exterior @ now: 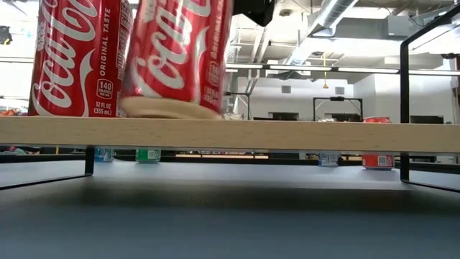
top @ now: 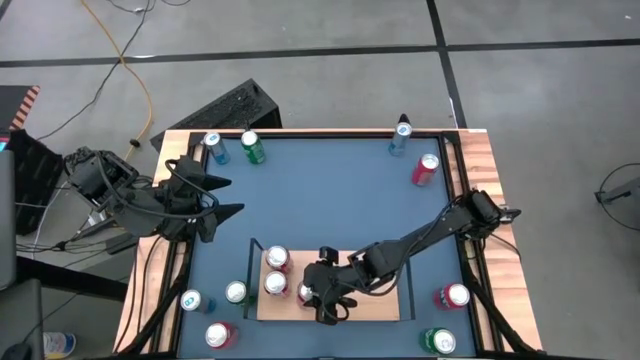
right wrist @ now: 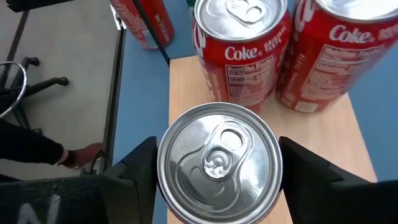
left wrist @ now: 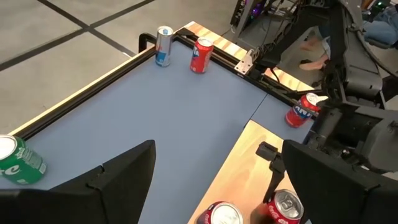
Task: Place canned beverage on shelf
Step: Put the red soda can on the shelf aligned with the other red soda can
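Coke can point(right wrist: 219, 163) sits pinched between the right gripper point(top: 322, 298) fingers, over the shelf point(top: 380, 300) at its left part, right next to two other Coke cans point(top: 277, 260) standing on the board. In low view the held can point(exterior: 176, 57) is tilted, its base just off the wood, beside an upright can point(exterior: 79, 54). Shelf lies at the near edge of the blue counter point(top: 330, 190). Left gripper point(top: 225, 195) hovers w/ fingers spread over the counter's left side, well apart. More cans stand around the counter's edges.
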{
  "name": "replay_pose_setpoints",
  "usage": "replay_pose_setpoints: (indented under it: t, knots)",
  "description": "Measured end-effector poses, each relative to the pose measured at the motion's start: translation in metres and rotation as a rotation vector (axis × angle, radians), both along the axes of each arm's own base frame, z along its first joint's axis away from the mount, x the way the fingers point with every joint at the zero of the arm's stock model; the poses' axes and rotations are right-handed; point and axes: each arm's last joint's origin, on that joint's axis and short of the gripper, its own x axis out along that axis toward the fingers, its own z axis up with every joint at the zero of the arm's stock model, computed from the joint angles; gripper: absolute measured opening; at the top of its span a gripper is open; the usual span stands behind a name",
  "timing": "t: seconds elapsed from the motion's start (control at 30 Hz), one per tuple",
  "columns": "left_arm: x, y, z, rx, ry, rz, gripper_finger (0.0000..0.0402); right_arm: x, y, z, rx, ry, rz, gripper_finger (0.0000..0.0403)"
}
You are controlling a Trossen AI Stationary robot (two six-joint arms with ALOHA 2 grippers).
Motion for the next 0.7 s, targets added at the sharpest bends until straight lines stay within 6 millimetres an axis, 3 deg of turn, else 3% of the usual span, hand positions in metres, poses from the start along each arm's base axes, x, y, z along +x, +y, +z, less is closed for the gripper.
replay_pose_setpoints:
  t: [0.7]
  knots:
    - [-0.0001,-0.0001,-0.0001,0.001,0.005,-0.008,0.0334,-0.0017,0.0051,0.0004,0.012,0.003,0.067,0.0270]
